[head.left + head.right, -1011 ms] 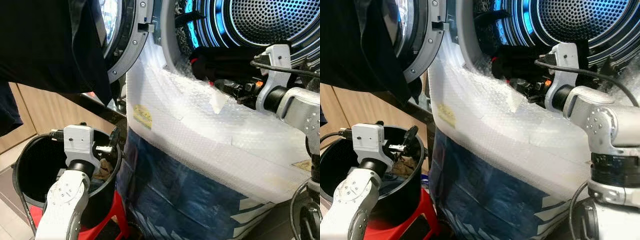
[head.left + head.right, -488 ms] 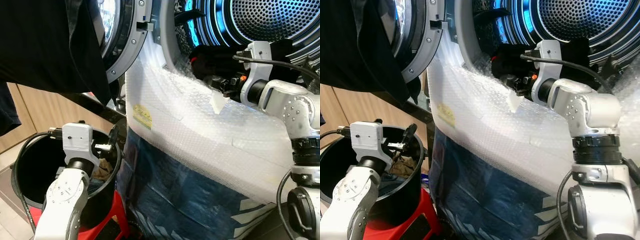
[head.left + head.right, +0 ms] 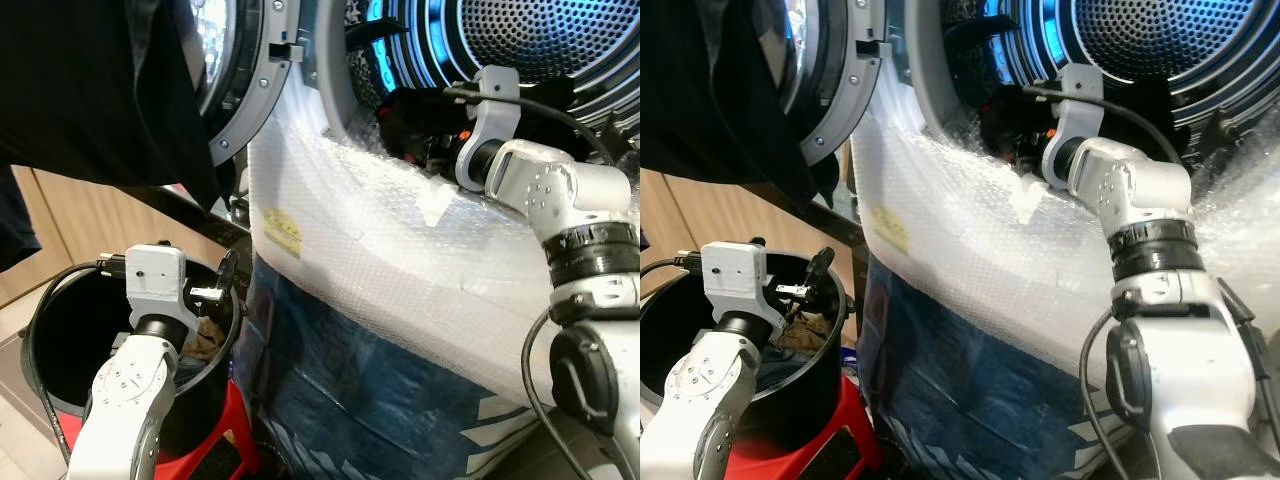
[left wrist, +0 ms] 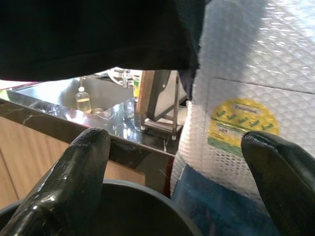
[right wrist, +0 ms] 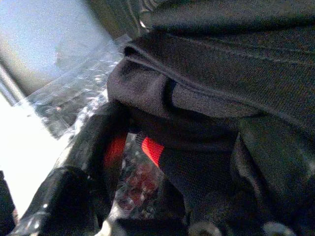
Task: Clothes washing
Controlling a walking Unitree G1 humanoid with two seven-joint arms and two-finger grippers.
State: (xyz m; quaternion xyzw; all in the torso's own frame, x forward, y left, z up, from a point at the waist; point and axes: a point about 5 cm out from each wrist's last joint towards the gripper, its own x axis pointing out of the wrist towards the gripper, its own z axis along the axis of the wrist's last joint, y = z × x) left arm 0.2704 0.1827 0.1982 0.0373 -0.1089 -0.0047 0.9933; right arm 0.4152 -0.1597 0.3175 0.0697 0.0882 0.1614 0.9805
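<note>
At the mouth of the bubble-wrapped, blue-lit perforated washing-machine drum (image 3: 540, 35), a dark garment with red trim (image 5: 197, 108) is lodged on the rim. The right gripper (image 3: 1012, 140) is pressed against it; whether it is clamped cannot be told. Over the round black plastic bucket (image 3: 45, 330), the left gripper (image 4: 182, 172) is held, fingers (image 4: 78, 162) spread wide and holding nothing.
</note>
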